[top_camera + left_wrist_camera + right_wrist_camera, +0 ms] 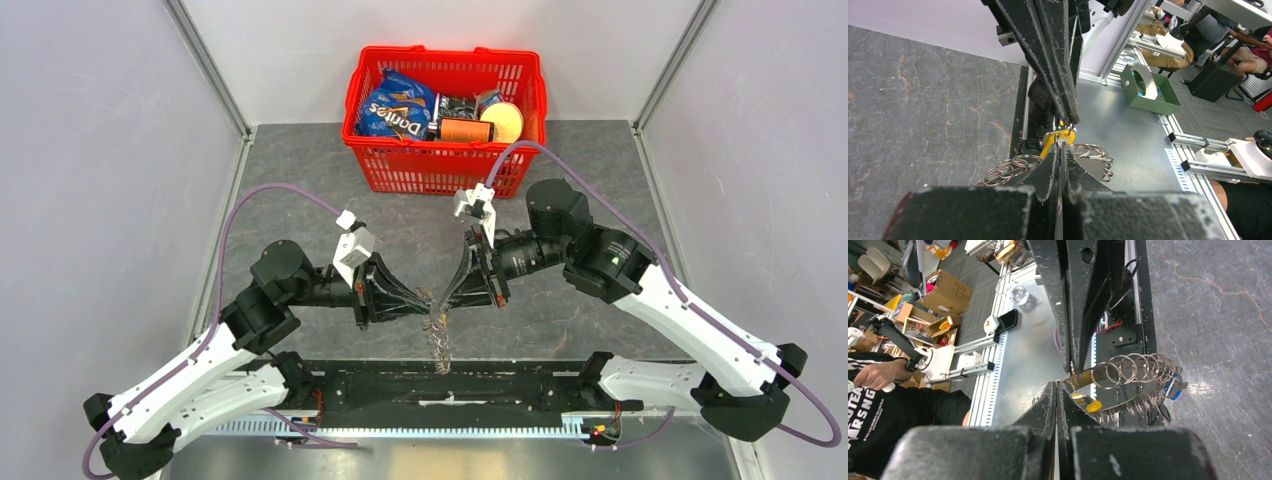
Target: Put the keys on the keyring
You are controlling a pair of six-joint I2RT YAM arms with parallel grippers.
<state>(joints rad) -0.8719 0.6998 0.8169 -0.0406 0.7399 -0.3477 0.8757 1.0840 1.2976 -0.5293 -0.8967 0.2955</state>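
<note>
I'm running these arms in a robotics lab, not a home. My table (pixel 300 180) sits boxed in by white panels (pixel 90 150) on aluminium posts (pixel 206 65). Past its near edge I see slotted metal rails (pixel 1198 141), stacked cardboard boxes (pixel 950 290), a green bin (pixel 1148 100), and seated people (pixel 1168 57) among the benches.

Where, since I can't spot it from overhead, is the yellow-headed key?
The yellow-headed key sits mid-frame in the left wrist view, where the tips of the left gripper and right gripper meet, flanked by wire loops of the keyring.
</note>
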